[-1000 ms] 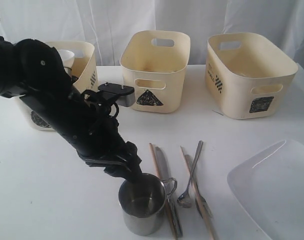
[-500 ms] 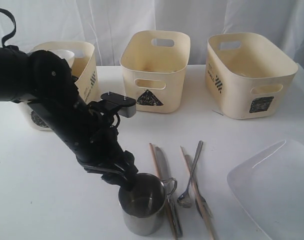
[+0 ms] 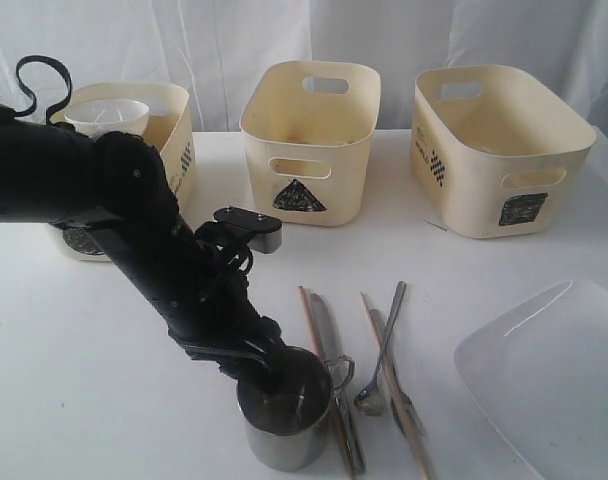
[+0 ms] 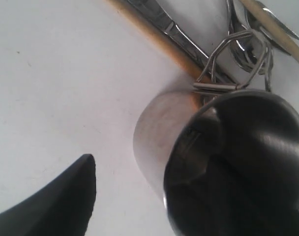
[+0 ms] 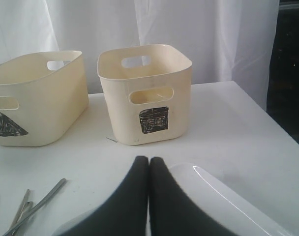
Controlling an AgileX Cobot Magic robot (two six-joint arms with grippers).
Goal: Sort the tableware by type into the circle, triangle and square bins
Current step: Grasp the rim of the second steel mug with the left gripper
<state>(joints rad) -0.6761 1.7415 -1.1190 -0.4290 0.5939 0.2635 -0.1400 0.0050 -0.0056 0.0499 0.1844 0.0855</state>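
Note:
A steel mug (image 3: pixel 282 437) stands at the table's front, its wire handle toward the cutlery. My left gripper (image 3: pixel 271 364) is open astride its near rim, one finger inside and one outside. In the left wrist view the mug (image 4: pixel 157 130) fills the lower right of the frame, the outer fingertip (image 4: pixel 66 194) standing apart from its wall. Chopsticks (image 3: pixel 310 322), a knife (image 3: pixel 330 335), a spoon (image 3: pixel 382 350) and a fork (image 3: pixel 404 400) lie right of it. The white plate (image 3: pixel 544 380) sits front right, with my right gripper (image 5: pixel 149 163) shut above it. A white bowl (image 3: pixel 106 115) rests in the circle bin (image 3: pixel 174 130).
The triangle bin (image 3: pixel 309 140) and the square bin (image 3: pixel 494 150) stand along the back of the table against a white curtain. The right wrist view shows the square bin (image 5: pixel 144 93) and the triangle bin (image 5: pixel 36 98) beyond the plate (image 5: pixel 228 196).
My left arm has sunk lower and slid a little right, its finger now deeper in the mug. The white bowl in the circle bin has come further into view. The right gripper stays still.

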